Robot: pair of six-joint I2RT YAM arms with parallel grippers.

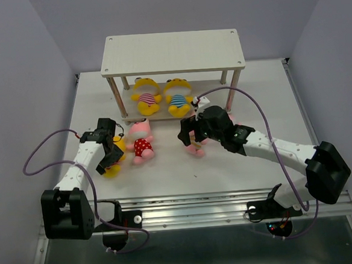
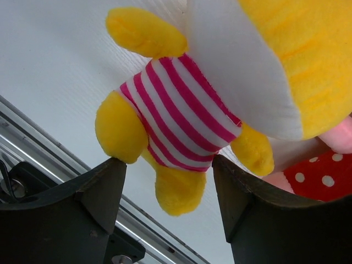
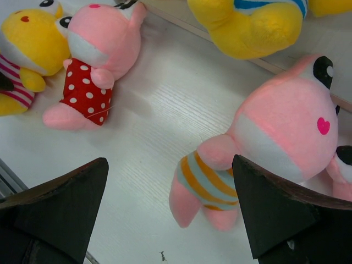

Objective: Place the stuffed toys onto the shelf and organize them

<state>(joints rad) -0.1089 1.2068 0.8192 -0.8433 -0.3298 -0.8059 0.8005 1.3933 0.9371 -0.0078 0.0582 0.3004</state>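
**Both hands down over desk toys, neither toy gripped yet**

Shelf (image 1: pixel 171 51) is at the back of the desk (image 1: pixel 238 164). Its top board is bare. The lower board holds two toys side by side, the shelved yellow toy in pink stripes (image 1: pixel 146 96) and the shelved yellow toy in blue stripes (image 1: pixel 178 97). They likely went low first because the front opening is easy to reach. The other toys lie on the desk in front.

Left hand (image 2: pixel 168 165) is partly open and straddles the yellow desk toy (image 2: pixel 181 121), which wears a pink-striped top and lies flat. Its fingers (image 2: pixel 104 187) flank the toy's lower body and legs. The left tip sits right at a yellow limb, but I can't tell if it presses. Nothing is lifted. Judgement: it is lined up across the narrow torso so the squeeze lands on fabric rather than the big head.

Right hand (image 3: pixel 169 162) is spread wide and holds nothing. It hangs over the pink toy in orange-and-blue stripes (image 3: pixel 275 137), which sits off toward that hand's right finger, not centred. It probably needs a sideways shift before squeezing.

The pink polka-dot toy (image 1: pixel 141 141) lies between the two hands, just beside the yellow desk toy, so it risks a nudge on lift. Another pink toy (image 3: pixel 342 187) pokes in at the edge of the right wrist view, mostly hidden.

Judgement: two of six toys are shelved, and this is the pick stage.
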